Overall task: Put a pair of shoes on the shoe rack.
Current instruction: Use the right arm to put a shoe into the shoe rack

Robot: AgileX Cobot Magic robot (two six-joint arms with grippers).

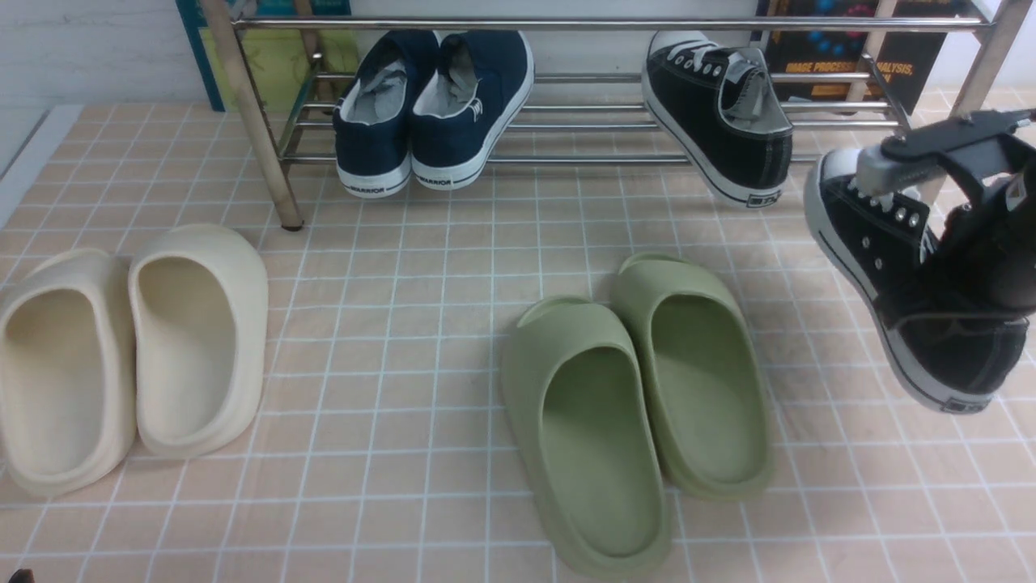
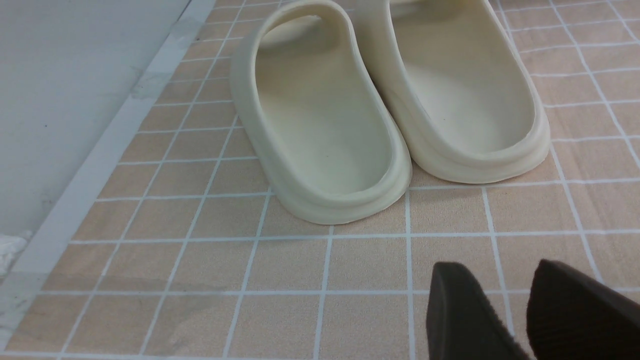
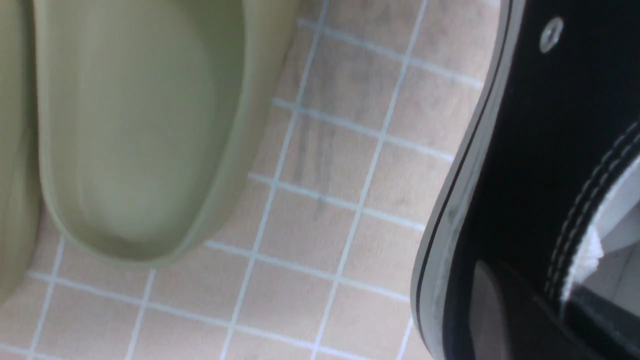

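Cream slides [image 1: 129,356]: two of them, side by side on the tiled floor [image 1: 421,324], far to the left.
Left pincer [image 2: 500,295]: low over the tiles near the cream slides. Its two dark fingers [image 2: 465,320] stand a little apart, with nothing between them.
Shoe rack [image 1: 583,159]: shiny metal bars at the back, running across from left to right.
Navy pair [image 1: 437,105]: on the left part of the rack, touching each other, heels toward us.
Green slides [image 1: 639,405]: on the floor in the middle, close together, in front of the rack.
First black sneaker [image 1: 720,113]: on the right part of the rack. It is tilted, and its heel hangs over the front bar.
Second black sneaker [image 1: 866,243]: up in the air at the far right, not on the rack. Its white toe points up toward the rack and its heel hangs down.
Right pincer [image 1: 963,259]: pressed together on the top edge of the second black sneaker, holding it off the floor.
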